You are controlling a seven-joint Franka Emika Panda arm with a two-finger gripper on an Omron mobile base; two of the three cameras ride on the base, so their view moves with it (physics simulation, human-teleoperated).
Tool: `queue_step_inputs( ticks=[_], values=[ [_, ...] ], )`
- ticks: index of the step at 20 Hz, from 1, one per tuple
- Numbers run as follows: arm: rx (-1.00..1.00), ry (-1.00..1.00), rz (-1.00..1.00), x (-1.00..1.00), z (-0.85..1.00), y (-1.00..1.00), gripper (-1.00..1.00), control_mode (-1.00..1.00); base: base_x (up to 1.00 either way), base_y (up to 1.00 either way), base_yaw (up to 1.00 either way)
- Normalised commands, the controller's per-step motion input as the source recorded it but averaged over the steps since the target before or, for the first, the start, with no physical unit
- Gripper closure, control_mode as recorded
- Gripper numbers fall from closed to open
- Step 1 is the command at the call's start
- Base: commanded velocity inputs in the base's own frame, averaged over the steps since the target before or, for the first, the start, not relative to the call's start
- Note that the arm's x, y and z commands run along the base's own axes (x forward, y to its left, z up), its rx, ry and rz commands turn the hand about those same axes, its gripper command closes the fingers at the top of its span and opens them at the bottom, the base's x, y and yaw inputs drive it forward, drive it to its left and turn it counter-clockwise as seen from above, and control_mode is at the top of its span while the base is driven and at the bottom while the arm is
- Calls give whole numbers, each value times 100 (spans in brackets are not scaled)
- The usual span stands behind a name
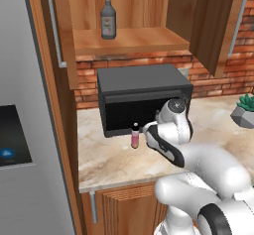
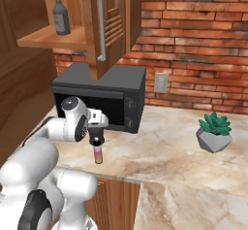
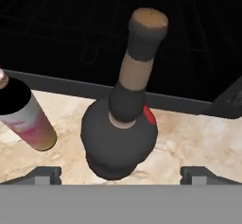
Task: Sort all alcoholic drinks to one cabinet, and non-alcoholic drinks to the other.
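Left base view, left to right: grey fridge (image 1: 20,130) at far left, then the open wood cabinet (image 1: 129,40) up on the wall with the clear-grey liquor bottle (image 1: 108,16) standing upright on its shelf, so that one looks sorted. Below it sits the black microwave (image 1: 141,92), and on the marble counter (image 1: 114,164) just in front stands one small pink bottle (image 1: 134,136), upright, black cap on. The gripper (image 3: 120,173) is low in front of the microwave, fingers spread wide and holding nothing. Hand view: pink bottle at left, and the dark round-bellied bottle (image 3: 120,138) sits centred between the two fingertips (image 3: 42,175), upright, thin neck rising toward the microwave door. A potted plant (image 1: 244,111) is far right on the counter, well apart. Judgement: the step in hand is picking the dark bottle, second alcoholic one. Next move calls for easing forward so the belly or neck sits squarely between the fingers, then closing. Pink bottle stands just beside, so a knock-over is the risk. Then lift to the shelf with the grey bottle.
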Motion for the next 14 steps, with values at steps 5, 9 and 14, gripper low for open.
queue_step_inputs(
  ticks=[5, 9, 14],
  values=[
    [0, 0, 0, 43, -11, 0, -100, -100, 0, 0, 0],
    [0, 0, 0, 38, 0, -6, -100, -100, 0, 0, 0],
    [1, 0, 0, 18, -1, -7, -100, -100, 0, 0, 0]
  ],
)
